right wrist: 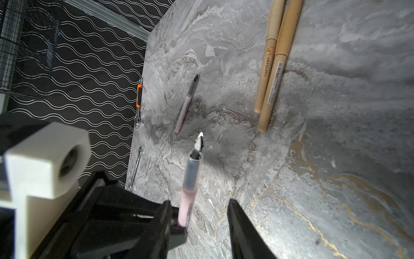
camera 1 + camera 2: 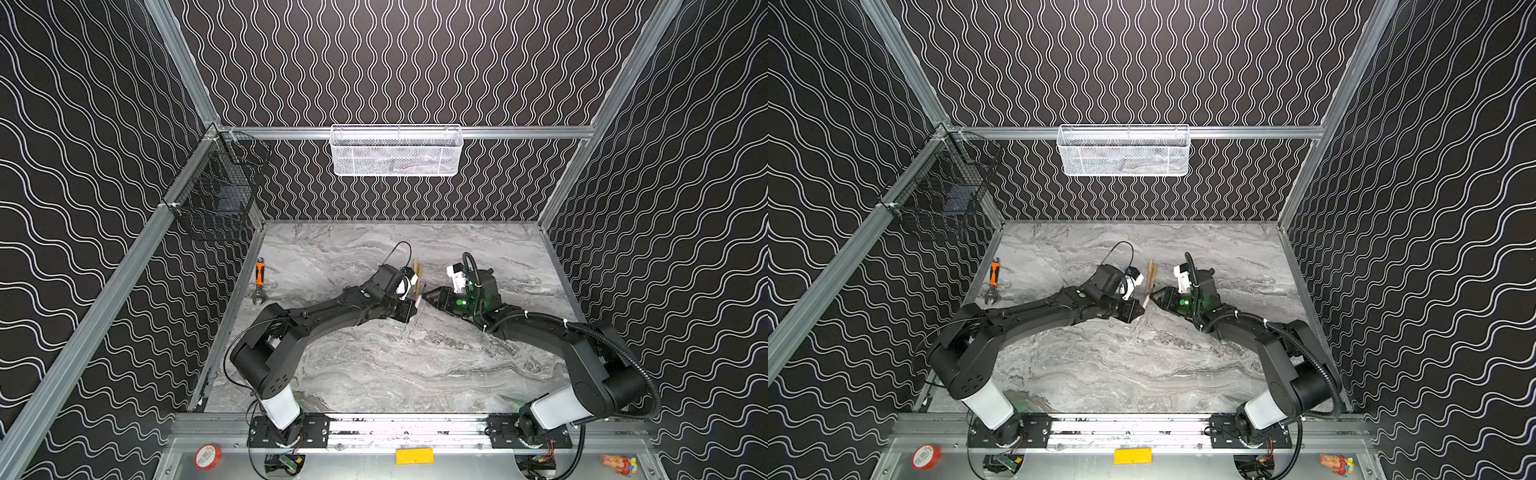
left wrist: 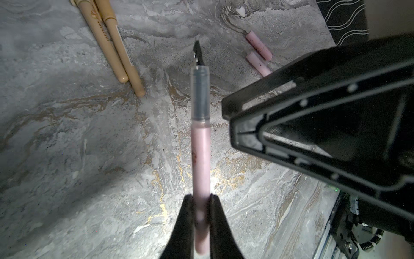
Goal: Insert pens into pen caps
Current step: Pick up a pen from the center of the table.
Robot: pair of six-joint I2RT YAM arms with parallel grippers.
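Note:
My left gripper (image 3: 201, 197) is shut on the lower barrel of a pale pink pen (image 3: 201, 145), which sticks out past the fingers with its dark nib bare. My right gripper (image 1: 199, 201) faces it, open. In the right wrist view the held pen (image 1: 191, 177) shows between the right fingers, close to one and clamped by neither. Both top views show the two grippers (image 2: 415, 309) (image 2: 428, 296) tip to tip at mid-table. Two pink pen caps (image 3: 259, 46) (image 3: 258, 64) lie on the table. Another pink pen (image 1: 186, 105) lies uncapped, and two tan pens (image 1: 272, 67) lie side by side.
An orange-handled wrench (image 2: 259, 280) lies near the table's left edge, with a thin silver spanner (image 1: 135, 166) near it. A white mesh basket (image 2: 397, 151) hangs on the back wall and a black wire basket (image 2: 220, 195) on the left wall.

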